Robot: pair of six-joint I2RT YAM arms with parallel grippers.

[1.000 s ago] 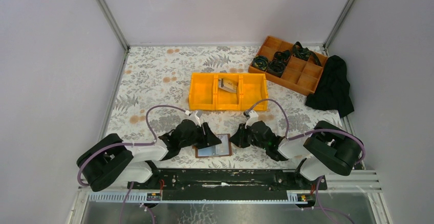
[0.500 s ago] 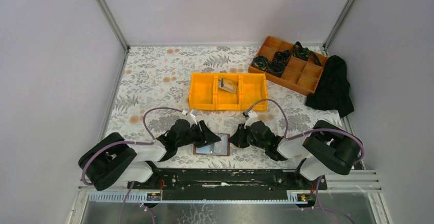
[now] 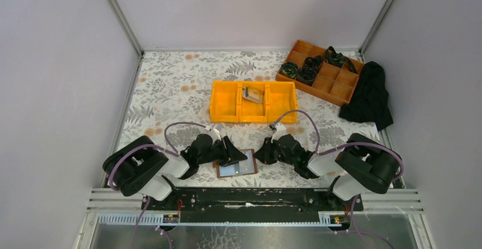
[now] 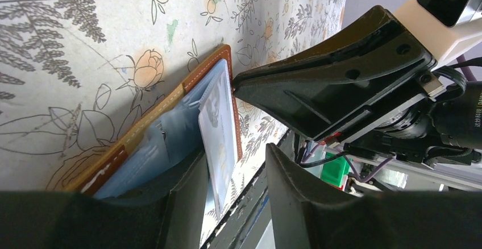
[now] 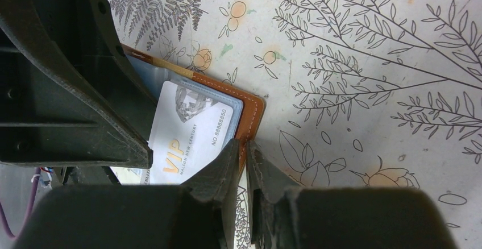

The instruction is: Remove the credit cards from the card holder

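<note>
The brown card holder (image 3: 236,169) lies open on the floral cloth between my two grippers. In the right wrist view a white credit card (image 5: 187,135) marked VIP sticks partway out of its clear sleeve. My right gripper (image 5: 245,144) is shut on the holder's brown edge (image 5: 254,112). My left gripper (image 4: 236,155) is open. The card (image 4: 219,129) stands edge-on between its jaws, close to the left finger (image 4: 185,198) and apart from the right one. Another greyish card (image 3: 252,94) lies in the yellow bin.
The yellow three-part bin (image 3: 224,108) stands behind the grippers. A wooden tray (image 3: 335,85) with dark coiled straps and a black cloth (image 3: 369,95) are at the back right. The black mounting rail (image 3: 250,195) runs just in front of the holder at the near edge.
My left arm's elbow has swung right, toward the holder, and its jaws have narrowed slightly around the card. The holder has shifted a little toward the near edge. The right arm has not moved.
</note>
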